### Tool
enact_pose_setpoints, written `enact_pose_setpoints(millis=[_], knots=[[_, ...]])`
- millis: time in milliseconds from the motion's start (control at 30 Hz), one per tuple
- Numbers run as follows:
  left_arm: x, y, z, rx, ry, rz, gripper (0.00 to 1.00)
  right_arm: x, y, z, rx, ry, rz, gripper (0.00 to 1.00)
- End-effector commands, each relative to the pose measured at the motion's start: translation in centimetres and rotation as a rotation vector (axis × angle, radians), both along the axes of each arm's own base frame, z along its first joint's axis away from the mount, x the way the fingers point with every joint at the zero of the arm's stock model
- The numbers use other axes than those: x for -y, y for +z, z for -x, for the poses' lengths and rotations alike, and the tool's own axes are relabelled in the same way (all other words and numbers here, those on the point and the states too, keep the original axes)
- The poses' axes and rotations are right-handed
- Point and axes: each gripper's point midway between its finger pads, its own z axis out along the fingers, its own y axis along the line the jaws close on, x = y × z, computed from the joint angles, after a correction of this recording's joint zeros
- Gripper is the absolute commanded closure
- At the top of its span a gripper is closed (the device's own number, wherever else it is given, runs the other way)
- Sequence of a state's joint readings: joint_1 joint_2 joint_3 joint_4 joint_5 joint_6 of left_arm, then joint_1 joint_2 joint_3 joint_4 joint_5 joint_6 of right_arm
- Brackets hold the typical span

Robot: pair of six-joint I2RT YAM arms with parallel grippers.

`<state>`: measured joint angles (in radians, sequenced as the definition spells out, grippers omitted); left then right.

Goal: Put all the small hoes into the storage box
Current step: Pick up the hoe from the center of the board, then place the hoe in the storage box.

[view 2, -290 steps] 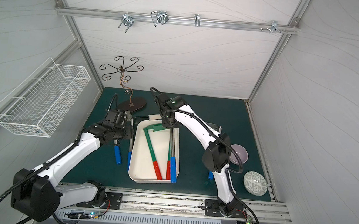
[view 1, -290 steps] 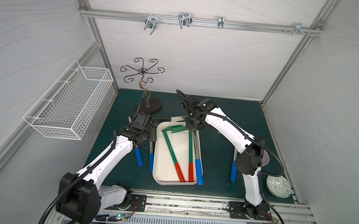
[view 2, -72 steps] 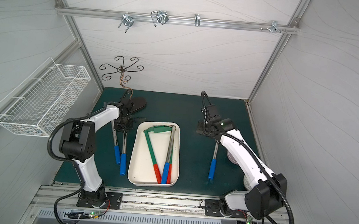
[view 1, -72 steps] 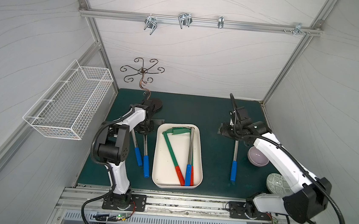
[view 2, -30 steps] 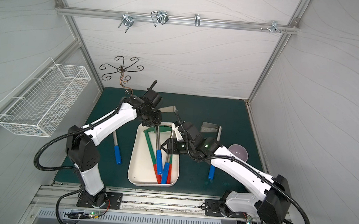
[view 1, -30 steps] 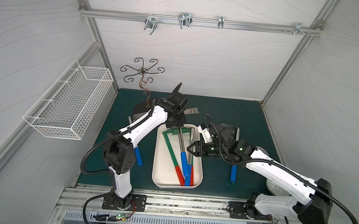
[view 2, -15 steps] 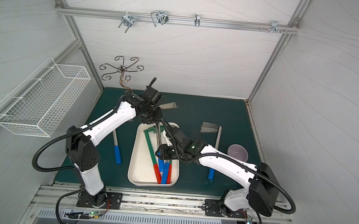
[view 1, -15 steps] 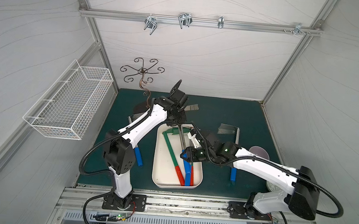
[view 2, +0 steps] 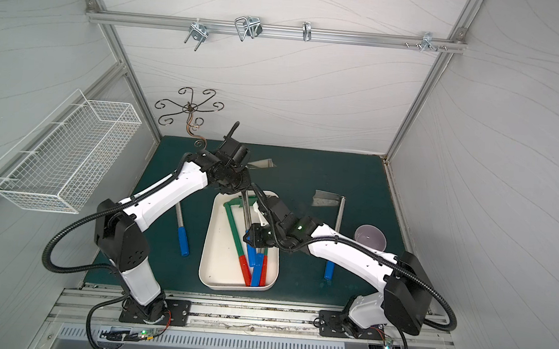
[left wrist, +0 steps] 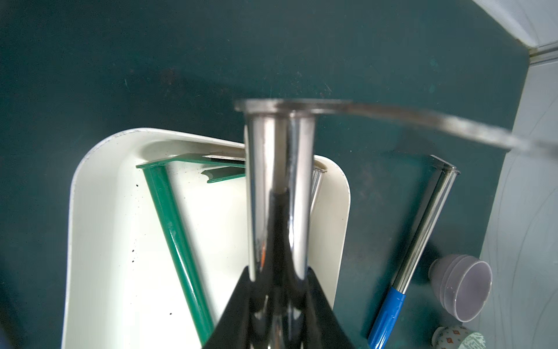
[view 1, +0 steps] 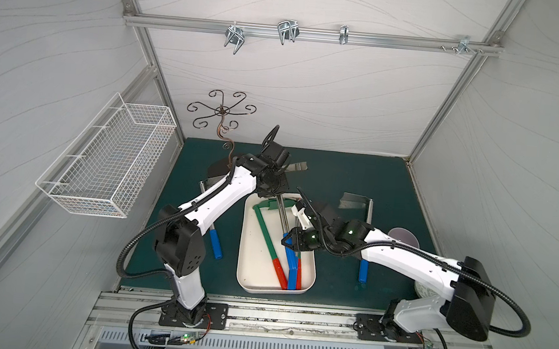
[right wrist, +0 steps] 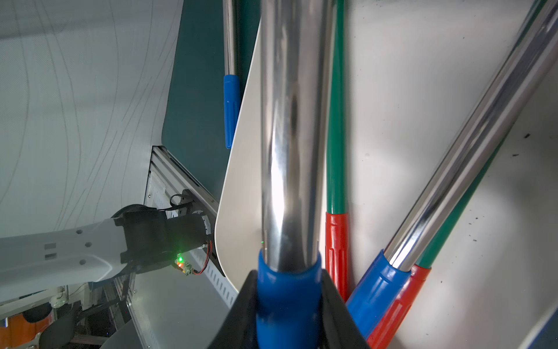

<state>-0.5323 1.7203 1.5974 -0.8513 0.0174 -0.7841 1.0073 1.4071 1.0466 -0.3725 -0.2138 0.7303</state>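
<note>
Cream-white storage box point(view 1: 245, 276): we find it mid-way across the green mat point(view 1: 340, 173), long sides running from the mat's near edge toward its far edge.
Box contents: we count three hoes lying inside. These are one green hoe point(view 1: 265, 236) set diagonally, another green hoe point(right wrist: 404, 299) under a steel hoe point(right wrist: 453, 169), with red and blue grips bunched toward the box's near right corner.
Small hoe point(view 1: 283, 217): we see it tilted above the box, its blade past the box's far edge over the mat and its blue grip held well above the box floor.
Left gripper point(left wrist: 279, 272): clamped on the small hoe's steel shaft just below the blade.
Right gripper point(right wrist: 288, 273): fingers pressed on both sides of the small hoe where shaft meets blue grip.
Outside the box: we see a left spare hoe point(view 1: 215, 245) toward the mat's left edge and a right spare hoe point(view 1: 365, 238) toward its right edge, with a lilac cup point(view 1: 403, 238) beyond that.
Wire basket point(view 1: 109, 164): hung on the left wall.
</note>
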Motion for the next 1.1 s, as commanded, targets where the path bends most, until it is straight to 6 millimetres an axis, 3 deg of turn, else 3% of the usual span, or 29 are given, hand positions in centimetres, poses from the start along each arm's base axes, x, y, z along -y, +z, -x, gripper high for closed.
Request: enact_pose_setpoints(millis=[0, 200, 633, 800, 933, 1000, 1033, 1067], knots=[[1.6, 3.3, -0.9, 0.139, -0.012, 0.190, 0.81, -0.9, 2.5, -0.3, 0.053, 0.053, -0.094, 1.00], [2.1, 2.9, -0.7, 0.176, -0.028, 0.295, 0.65, -1.4, 3.7, -0.2, 0.073, 0.087, -0.136, 1.00], [3.1, 0.2, 0.9, 0.077, -0.077, 0.413, 0.64, -1.7, 3.6, -0.5, 0.075, 0.096, -0.166, 1.00], [2.7, -0.3, 1.4, 0.069, -0.072, 0.421, 0.78, -1.6, 3.7, -0.7, 0.078, 0.094, -0.165, 1.00], [2.1, 0.2, 1.8, 0.074, -0.066, 0.420, 0.99, -1.4, 3.3, -0.8, 0.072, 0.082, -0.145, 1.00], [1.5, 0.4, 2.0, 0.072, -0.056, 0.397, 1.00, -1.1, 3.4, -1.1, 0.075, 0.070, -0.136, 1.00], [1.0, 0.5, 2.2, 0.071, -0.048, 0.372, 1.00, -0.9, 3.4, -1.2, 0.077, 0.065, -0.130, 0.98], [0.4, 0.6, 2.5, 0.071, -0.037, 0.341, 1.00, -0.7, 3.6, -1.4, 0.083, 0.060, -0.123, 0.85]])
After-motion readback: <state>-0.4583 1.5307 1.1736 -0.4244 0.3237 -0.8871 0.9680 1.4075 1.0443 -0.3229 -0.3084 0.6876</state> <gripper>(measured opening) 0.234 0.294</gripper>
